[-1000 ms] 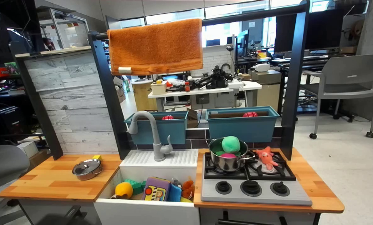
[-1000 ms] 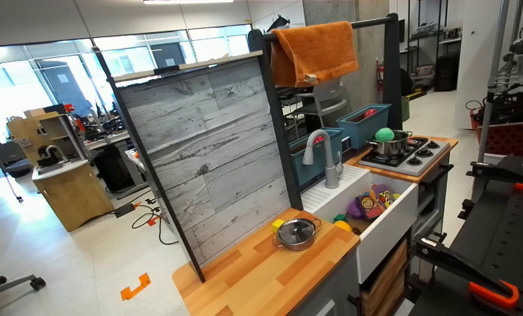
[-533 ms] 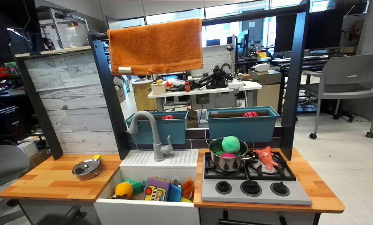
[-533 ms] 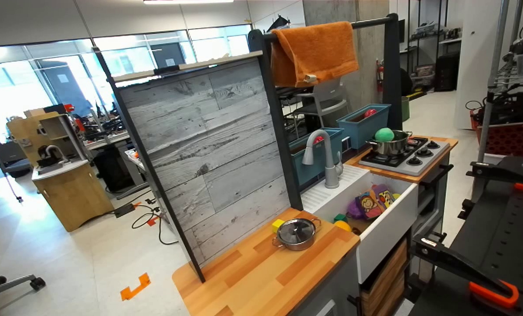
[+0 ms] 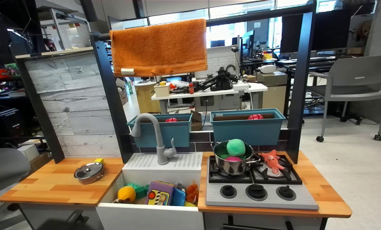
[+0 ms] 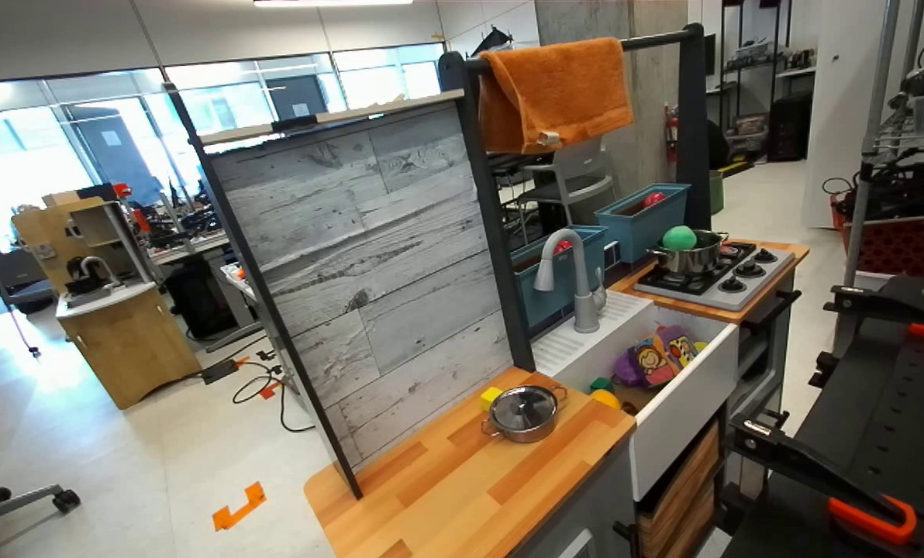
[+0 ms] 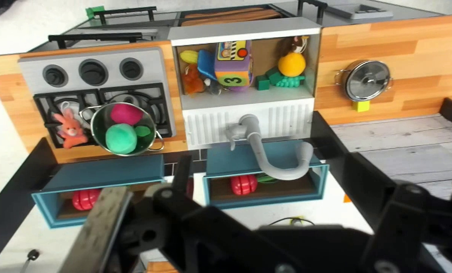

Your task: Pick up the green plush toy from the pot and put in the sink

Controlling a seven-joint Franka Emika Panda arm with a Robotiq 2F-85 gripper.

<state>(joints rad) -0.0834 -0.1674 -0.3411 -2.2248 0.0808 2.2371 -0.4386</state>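
Note:
The green plush toy (image 5: 236, 147) sits in the silver pot (image 5: 230, 167) on the stove, rising above the rim. They also show in an exterior view as the green toy (image 6: 678, 238) and pot (image 6: 691, 263), and in the wrist view as the green toy (image 7: 121, 138) and pot (image 7: 100, 121). A pink item shares the pot. The white sink (image 5: 150, 218) stands beside the stove and holds several toys; its front panel (image 7: 245, 31) shows in the wrist view. My gripper (image 7: 270, 170) is open and empty; its dark fingertips (image 5: 113, 12) reach into the exterior view's top.
The grey faucet (image 5: 158, 137) rises behind the sink. Two teal bins (image 5: 246, 127) stand at the back. An orange towel (image 5: 158, 48) hangs on the overhead bar. A pink-orange toy (image 5: 272, 161) lies beside the pot. A lidded pan (image 5: 89, 173) stands on the wooden counter.
My gripper's two dark fingertips have come into view at the top edge of both exterior views. The toys, pot and sink have not moved.

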